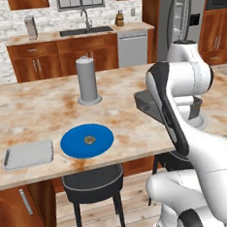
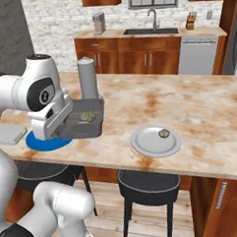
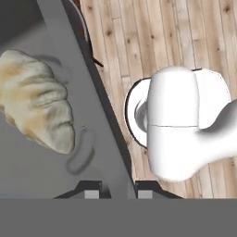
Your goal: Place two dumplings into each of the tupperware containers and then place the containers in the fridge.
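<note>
My gripper is shut on the rim of the dark grey tupperware container, which I hold just above the island counter. A dumpling lies inside it, also seen as a tan lump. In the left base view the dark container is partly hidden behind my arm. The light grey tupperware container lies flat at the counter's front left corner. One dumpling sits on the blue plate. Another dumpling rests on the light grey plate. The fridge stands at the back right.
A grey paper-towel holder stands upright in the middle of the island. Black stools are tucked under the counter's front edge. Sink, dishwasher and wooden cabinets line the back wall.
</note>
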Available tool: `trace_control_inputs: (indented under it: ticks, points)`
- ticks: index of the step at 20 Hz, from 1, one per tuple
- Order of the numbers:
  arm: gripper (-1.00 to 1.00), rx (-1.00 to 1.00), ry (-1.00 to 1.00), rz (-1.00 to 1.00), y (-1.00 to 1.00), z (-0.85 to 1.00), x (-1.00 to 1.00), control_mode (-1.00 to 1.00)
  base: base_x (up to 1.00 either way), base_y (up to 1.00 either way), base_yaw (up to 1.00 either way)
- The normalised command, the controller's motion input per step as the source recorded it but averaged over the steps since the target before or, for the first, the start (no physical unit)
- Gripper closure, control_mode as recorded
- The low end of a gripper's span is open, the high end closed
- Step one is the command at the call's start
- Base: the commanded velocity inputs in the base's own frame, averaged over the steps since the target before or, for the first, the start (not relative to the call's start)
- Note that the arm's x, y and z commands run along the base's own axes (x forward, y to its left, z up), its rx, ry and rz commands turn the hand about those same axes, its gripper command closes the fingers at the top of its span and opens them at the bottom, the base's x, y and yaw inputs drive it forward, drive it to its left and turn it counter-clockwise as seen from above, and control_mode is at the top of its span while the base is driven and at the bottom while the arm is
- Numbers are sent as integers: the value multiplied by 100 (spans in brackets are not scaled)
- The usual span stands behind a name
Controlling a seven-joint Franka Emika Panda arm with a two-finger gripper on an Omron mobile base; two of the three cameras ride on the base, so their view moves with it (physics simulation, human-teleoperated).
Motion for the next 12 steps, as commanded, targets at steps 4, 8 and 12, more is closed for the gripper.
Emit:
trace_control_inputs:
  ticks: [4, 8, 12]
  points:
    - [100, -1, -8, 0, 13, 12, -8, -100, 0, 0, 0]
    - [100, 0, -7, 0, 20, 0, -6, -100, 0, 0, 0]
    - [100, 0, -10, 0, 2, 2, -22, -100, 0, 0, 0]
